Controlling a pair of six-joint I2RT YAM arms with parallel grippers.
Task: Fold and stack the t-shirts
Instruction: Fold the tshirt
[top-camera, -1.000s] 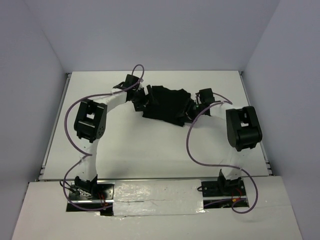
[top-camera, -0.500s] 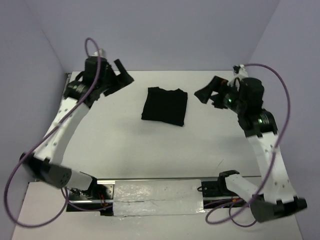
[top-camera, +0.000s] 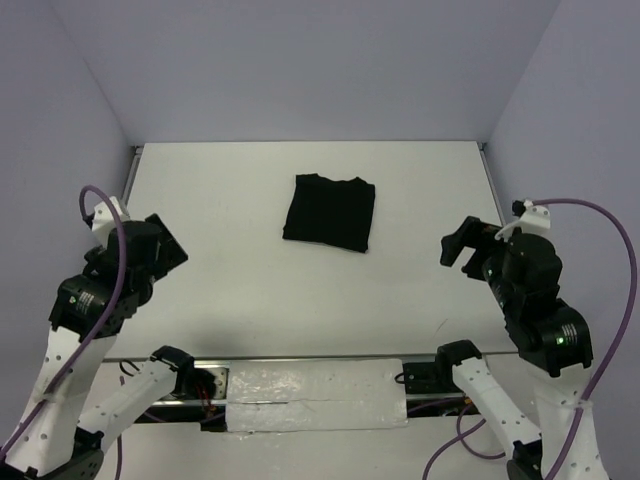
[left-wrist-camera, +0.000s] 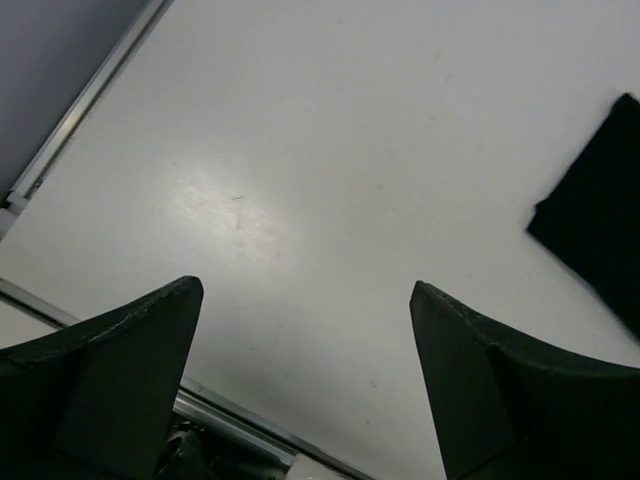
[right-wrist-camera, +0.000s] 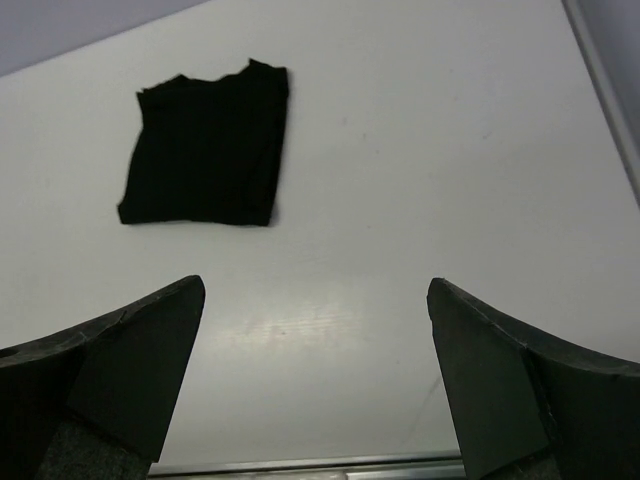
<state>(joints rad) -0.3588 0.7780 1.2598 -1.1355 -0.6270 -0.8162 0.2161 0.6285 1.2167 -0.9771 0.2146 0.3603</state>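
The black t-shirt (top-camera: 329, 213) lies folded into a flat rectangle on the white table (top-camera: 250, 290), at the middle back. In the right wrist view the t-shirt (right-wrist-camera: 205, 160) is at the upper left, with its collar edge away from the camera. In the left wrist view only a corner of the t-shirt (left-wrist-camera: 600, 230) shows, at the right edge. My left gripper (top-camera: 168, 247) (left-wrist-camera: 305, 286) hangs open above the table's near left. My right gripper (top-camera: 457, 244) (right-wrist-camera: 315, 284) hangs open above the near right. Both are empty and far from the cloth.
Grey walls close the table in at the left, back and right. A metal rail (right-wrist-camera: 320, 466) runs along the near edge, with a strip of silver tape (top-camera: 310, 385) between the two arm bases. Purple cables (top-camera: 600, 215) loop off both arms.
A second ago both grippers were at the bunched shirt. It now lies folded flat, the right jaws have opened, and both arms have drawn back toward the near edge.
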